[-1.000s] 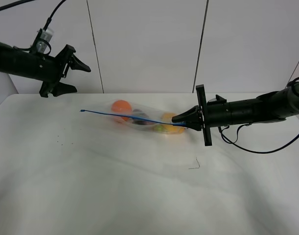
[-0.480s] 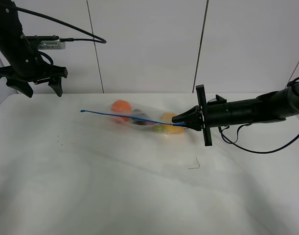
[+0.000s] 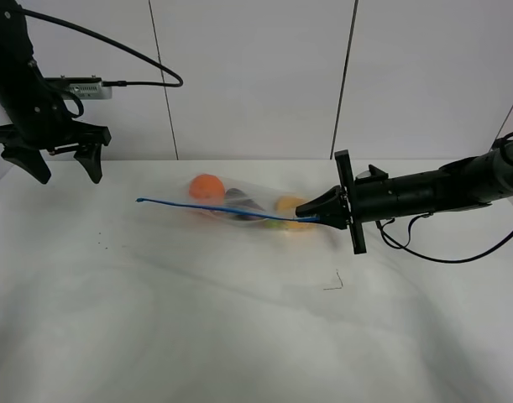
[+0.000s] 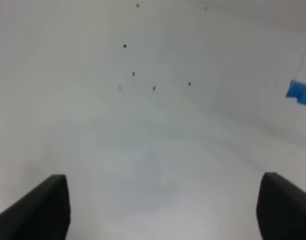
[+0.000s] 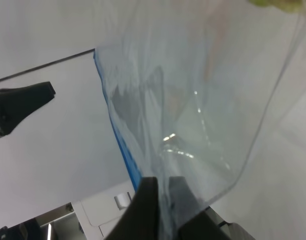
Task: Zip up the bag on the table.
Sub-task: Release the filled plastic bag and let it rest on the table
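Note:
The clear bag (image 3: 248,204) lies on the white table (image 3: 197,311), with an orange fruit and other fruit showing through and a thin blue zip strip (image 3: 214,207) running along it. My right gripper (image 3: 311,213) is shut on the bag's right end at the strip; in the right wrist view the fingers (image 5: 145,210) pinch the clear film (image 5: 193,100). My left gripper (image 3: 59,164) is open and empty, pointing down above the table's far left, well left of the strip's free end (image 4: 299,93).
A small dark wire-like scrap (image 3: 334,284) lies on the table in front of the right gripper. Tiny dark specks (image 3: 101,244) dot the table at the left. A white panelled wall (image 3: 256,75) stands behind.
My left arm swung from pointing sideways to pointing down and lowered slightly. The bag's right end and strip shifted a little with the right gripper.

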`<state>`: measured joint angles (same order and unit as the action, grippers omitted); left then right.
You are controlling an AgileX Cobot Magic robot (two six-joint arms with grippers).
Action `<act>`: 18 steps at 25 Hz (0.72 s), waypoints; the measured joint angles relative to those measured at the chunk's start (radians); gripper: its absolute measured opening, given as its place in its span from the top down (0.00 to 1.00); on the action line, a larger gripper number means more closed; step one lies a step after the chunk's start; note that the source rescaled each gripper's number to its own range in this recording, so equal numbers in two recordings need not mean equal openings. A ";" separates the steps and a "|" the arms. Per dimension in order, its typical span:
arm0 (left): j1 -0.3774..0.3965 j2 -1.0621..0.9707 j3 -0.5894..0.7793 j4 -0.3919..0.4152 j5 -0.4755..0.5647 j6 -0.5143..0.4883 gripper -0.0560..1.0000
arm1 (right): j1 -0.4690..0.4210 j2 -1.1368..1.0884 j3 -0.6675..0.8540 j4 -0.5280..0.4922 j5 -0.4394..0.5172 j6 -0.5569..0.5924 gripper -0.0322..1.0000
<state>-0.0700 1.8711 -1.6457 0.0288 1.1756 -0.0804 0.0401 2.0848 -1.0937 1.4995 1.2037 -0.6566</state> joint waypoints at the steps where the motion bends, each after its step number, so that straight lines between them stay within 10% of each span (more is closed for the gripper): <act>1: 0.000 -0.007 0.006 -0.002 0.000 0.000 0.00 | 0.000 0.000 0.000 -0.001 0.000 0.000 0.97; 8: 0.000 -0.168 0.147 -0.023 0.000 -0.004 0.00 | 0.000 0.000 0.000 -0.001 0.000 0.000 0.97; 18: 0.000 -0.702 0.710 -0.023 0.000 0.080 0.00 | 0.000 0.000 0.000 -0.001 0.000 -0.001 0.97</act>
<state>-0.0700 1.1687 -0.9358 0.0057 1.1756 0.0000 0.0401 2.0848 -1.0937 1.4984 1.2037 -0.6573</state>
